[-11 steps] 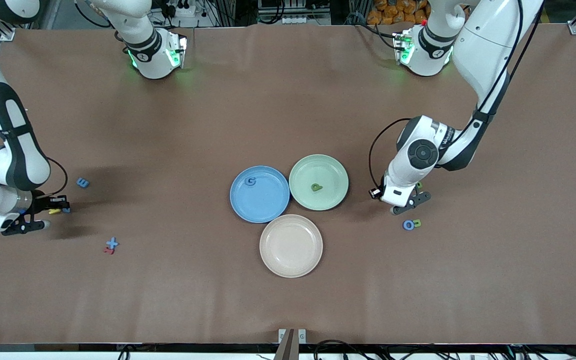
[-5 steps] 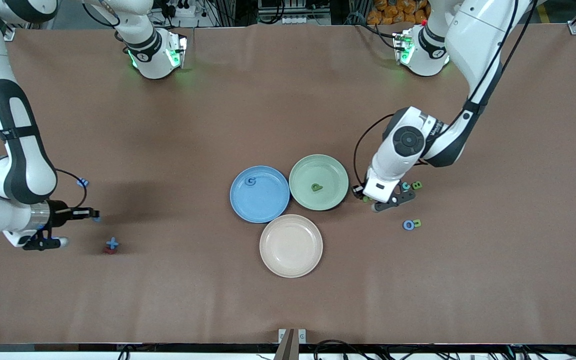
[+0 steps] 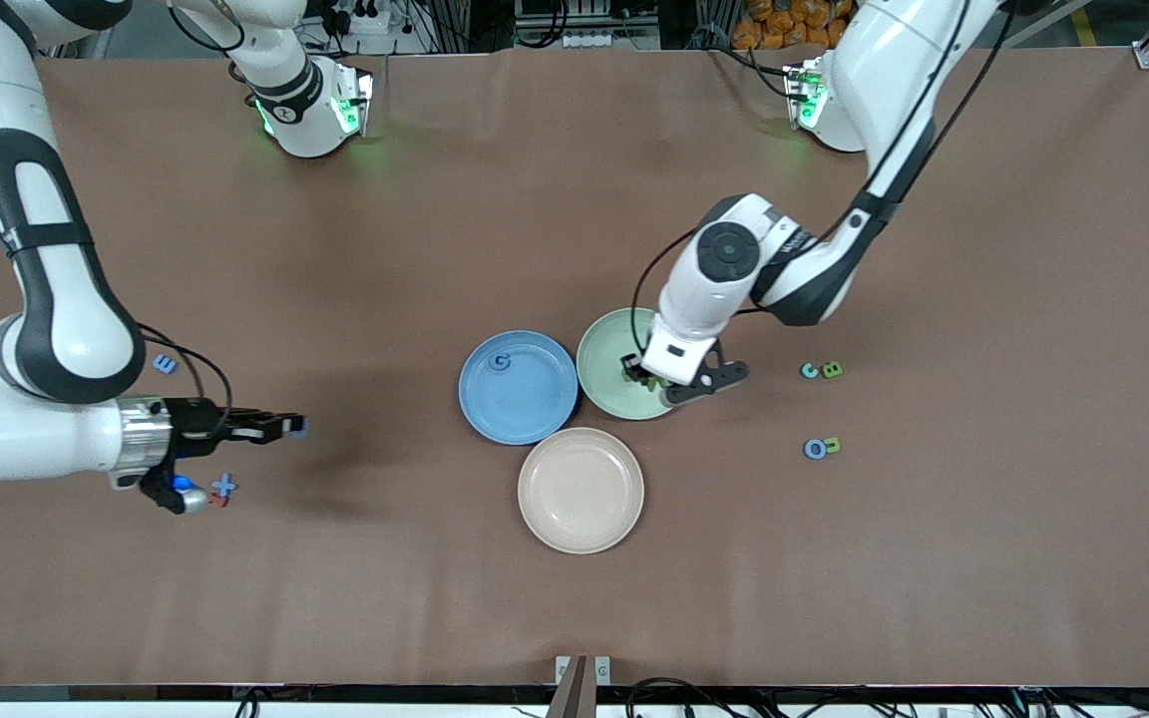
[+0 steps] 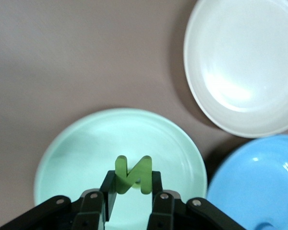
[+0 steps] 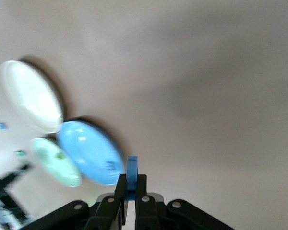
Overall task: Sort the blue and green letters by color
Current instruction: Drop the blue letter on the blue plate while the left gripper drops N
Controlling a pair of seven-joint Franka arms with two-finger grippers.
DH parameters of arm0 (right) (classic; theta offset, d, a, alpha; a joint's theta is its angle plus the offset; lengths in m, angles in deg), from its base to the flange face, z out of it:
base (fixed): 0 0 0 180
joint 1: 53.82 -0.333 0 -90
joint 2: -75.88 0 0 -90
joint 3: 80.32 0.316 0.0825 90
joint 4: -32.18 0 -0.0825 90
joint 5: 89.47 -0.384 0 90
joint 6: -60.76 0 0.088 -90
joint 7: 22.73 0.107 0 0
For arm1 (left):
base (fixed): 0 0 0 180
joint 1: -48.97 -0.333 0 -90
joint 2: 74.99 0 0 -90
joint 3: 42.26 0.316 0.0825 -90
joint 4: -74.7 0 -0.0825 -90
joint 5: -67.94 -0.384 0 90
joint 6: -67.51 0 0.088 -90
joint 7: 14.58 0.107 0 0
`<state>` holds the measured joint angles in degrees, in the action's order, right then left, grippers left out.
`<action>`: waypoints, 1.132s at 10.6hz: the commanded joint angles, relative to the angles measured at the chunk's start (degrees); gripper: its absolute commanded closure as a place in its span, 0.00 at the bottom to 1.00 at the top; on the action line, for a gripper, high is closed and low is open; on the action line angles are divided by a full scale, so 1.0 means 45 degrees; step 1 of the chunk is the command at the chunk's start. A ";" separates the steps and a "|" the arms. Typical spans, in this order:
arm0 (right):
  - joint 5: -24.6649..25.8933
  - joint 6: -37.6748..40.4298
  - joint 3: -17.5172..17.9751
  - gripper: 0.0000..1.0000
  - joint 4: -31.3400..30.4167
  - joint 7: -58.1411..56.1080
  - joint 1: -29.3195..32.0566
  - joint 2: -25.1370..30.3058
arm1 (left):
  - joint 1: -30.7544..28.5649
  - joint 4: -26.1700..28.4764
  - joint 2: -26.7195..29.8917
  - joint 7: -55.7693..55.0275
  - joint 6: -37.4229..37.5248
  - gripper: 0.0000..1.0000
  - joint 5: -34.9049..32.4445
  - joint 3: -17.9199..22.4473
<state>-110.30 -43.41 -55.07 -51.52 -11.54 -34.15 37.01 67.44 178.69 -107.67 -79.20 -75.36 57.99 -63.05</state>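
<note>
My left gripper hangs over the green plate, shut on a green letter N held upright between its fingers. My right gripper is over bare table between the right arm's end and the blue plate, shut on a thin blue letter. A blue letter G lies in the blue plate. Loose on the table are a blue E, a blue plus, a blue O, a bluish C and two green letters.
A beige plate touches the two coloured plates, nearer the front camera. A tiny red letter lies against the blue plus. The loose letters lie in two clusters, one toward each arm's end of the table.
The left gripper has carried the green N from the letters at its end to over the green plate. The right gripper has risen and moved toward the plates with the blue letter.
</note>
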 commanded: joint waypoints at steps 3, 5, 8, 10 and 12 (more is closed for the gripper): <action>-0.0957 -0.2880 0.0268 1.00 -0.0131 0.5645 -0.3210 0.0024 | 0.0408 -0.1038 -0.0475 -0.0661 0.1254 0.00 -0.0462 0.0206; -0.0877 -0.3567 0.0092 1.00 -0.0383 0.7389 -0.4425 0.0004 | -0.0681 -0.0980 0.0208 0.1263 0.2738 0.00 -0.1186 0.0207; -0.0877 -0.4542 0.0072 0.47 -0.1377 0.7981 -0.5248 0.0004 | -0.2615 -0.0183 0.0834 0.5268 0.3664 0.00 -0.1207 0.0187; -0.0877 -0.5325 0.0072 0.00 -0.1887 0.7981 -0.5541 0.0004 | -0.3554 0.0617 0.1108 0.6406 0.3606 0.00 -0.1207 0.0129; -0.0276 -0.5445 -0.0219 0.00 -0.1947 0.7962 -0.5620 -0.0035 | -0.4434 0.1689 0.1343 0.7347 0.2908 0.00 -0.1227 0.0070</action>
<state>-113.87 -66.99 -54.52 -59.42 23.62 -58.89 36.31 51.14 179.44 -104.93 -49.34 -59.04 53.68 -61.74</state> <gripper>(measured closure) 0.348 0.000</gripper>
